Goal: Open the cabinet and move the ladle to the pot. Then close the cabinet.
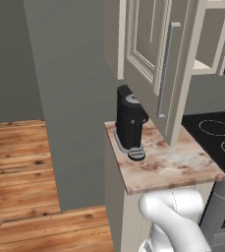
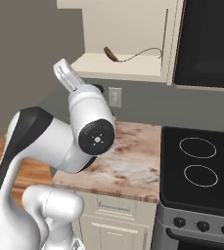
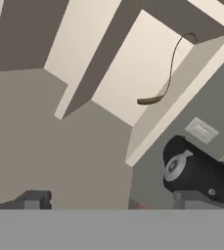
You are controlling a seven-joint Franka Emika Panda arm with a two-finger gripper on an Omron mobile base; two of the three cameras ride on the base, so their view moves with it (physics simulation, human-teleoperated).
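The cream wall cabinet [image 2: 125, 22] stands open. Its tall raised-panel door [image 1: 146, 47] is swung out over the counter, and the silver bar handle [image 1: 165, 69] faces the left base view. A dark ladle [image 2: 128, 56] with a thin curved handle lies on the cabinet's bottom shelf [image 2: 118, 71]. In the hand view the ladle [image 3: 165, 80] lies inside the open cabinet [image 3: 133, 73], well ahead of my gripper [image 3: 113, 200]. The gripper is open, its fingertips [image 3: 35, 200] set wide apart with nothing between them, and it points at the cabinet.
A black coffee machine [image 1: 130, 123] stands on the marble counter [image 1: 173, 162] under the open door. A black stove top [image 2: 199, 166] adjoins the counter on the right, with a black microwave [image 2: 206, 41] above it. A wall outlet [image 2: 115, 96] sits below the shelf.
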